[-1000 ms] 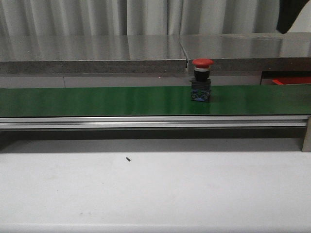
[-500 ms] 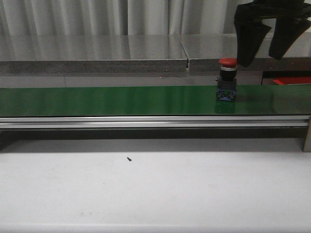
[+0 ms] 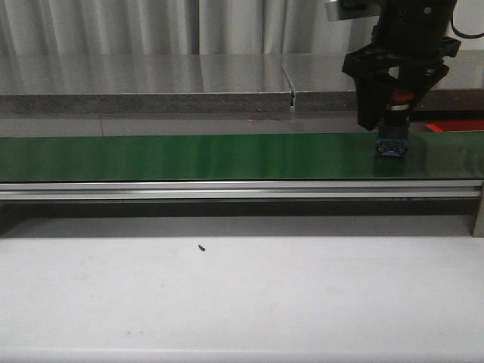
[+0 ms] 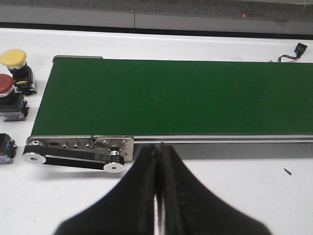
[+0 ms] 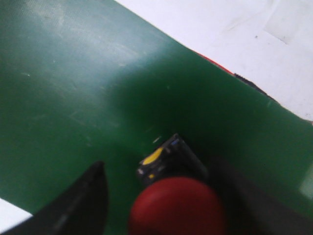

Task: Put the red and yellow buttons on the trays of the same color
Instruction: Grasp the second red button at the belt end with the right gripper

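Observation:
A red button [image 3: 398,97] with a black and blue body stands upright on the green belt [image 3: 189,155] at the right. My right gripper [image 3: 392,121] is lowered over it and open, one finger on each side. The right wrist view shows the red cap [image 5: 177,208] between the fingers [image 5: 80,205], with a gap on one side. A red tray [image 3: 454,125] shows partly behind the belt at far right. In the left wrist view, a yellow button [image 4: 13,58] and another red button [image 4: 5,84] stand beside the belt's end. My left gripper [image 4: 159,186] is shut and holds nothing.
The belt's aluminium rail [image 3: 227,189] runs across the front, with a pulley and bracket [image 4: 113,155] at its end. A third button body [image 4: 4,148] lies by the pulley. A small dark speck [image 3: 200,247] lies on the white table. A grey shelf [image 3: 151,83] runs behind the belt.
The red button has travelled right along the belt. My right gripper has come down from above and now straddles it.

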You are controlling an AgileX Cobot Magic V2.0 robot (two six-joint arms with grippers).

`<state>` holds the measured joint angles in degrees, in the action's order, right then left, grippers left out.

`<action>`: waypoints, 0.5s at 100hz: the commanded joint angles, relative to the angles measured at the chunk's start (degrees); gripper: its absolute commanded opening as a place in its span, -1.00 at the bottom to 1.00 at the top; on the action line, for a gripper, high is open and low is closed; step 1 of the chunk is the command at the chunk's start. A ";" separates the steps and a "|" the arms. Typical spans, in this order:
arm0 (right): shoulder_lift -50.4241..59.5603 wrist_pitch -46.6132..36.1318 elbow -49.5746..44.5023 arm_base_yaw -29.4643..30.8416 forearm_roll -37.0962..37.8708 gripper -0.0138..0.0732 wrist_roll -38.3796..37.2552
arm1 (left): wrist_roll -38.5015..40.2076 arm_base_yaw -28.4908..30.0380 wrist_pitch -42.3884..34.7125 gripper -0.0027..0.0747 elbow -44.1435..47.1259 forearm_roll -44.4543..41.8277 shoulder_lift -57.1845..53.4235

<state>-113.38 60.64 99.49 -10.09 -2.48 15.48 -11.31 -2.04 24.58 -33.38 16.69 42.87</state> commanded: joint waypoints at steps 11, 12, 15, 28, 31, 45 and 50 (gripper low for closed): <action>3.82 0.63 1.38 2.07 1.23 -0.48 -1.48 | 0.44 -0.53 -4.19 -0.98 -1.50 1.03 -0.24; 3.89 0.63 1.38 2.25 1.23 -0.48 -1.54 | 0.44 -0.53 -4.19 -0.98 -1.50 1.03 -0.24; 4.40 0.68 1.38 2.66 1.23 -0.47 -1.53 | 0.44 -0.53 -4.19 -0.98 -1.50 1.03 -0.24; 7.08 0.58 2.29 6.11 1.18 -0.47 -1.53 | 0.44 -0.53 -4.19 -0.98 -1.50 1.03 -0.24; 7.57 0.78 2.94 7.66 1.12 -0.47 -1.53 | 0.44 -0.53 -4.19 -0.98 -1.50 1.03 -0.24; 7.72 3.22 9.24 16.03 0.03 -0.47 -1.48 | 0.44 -0.53 -4.08 -0.98 -1.50 1.03 -0.24; 7.44 3.39 11.77 19.39 -1.18 -0.47 -1.21 | 0.44 -0.53 -4.08 -0.98 -1.50 1.03 -0.24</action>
<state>-109.44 64.61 106.04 3.98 -2.72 14.02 -11.31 -2.04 24.58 -33.38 16.69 42.87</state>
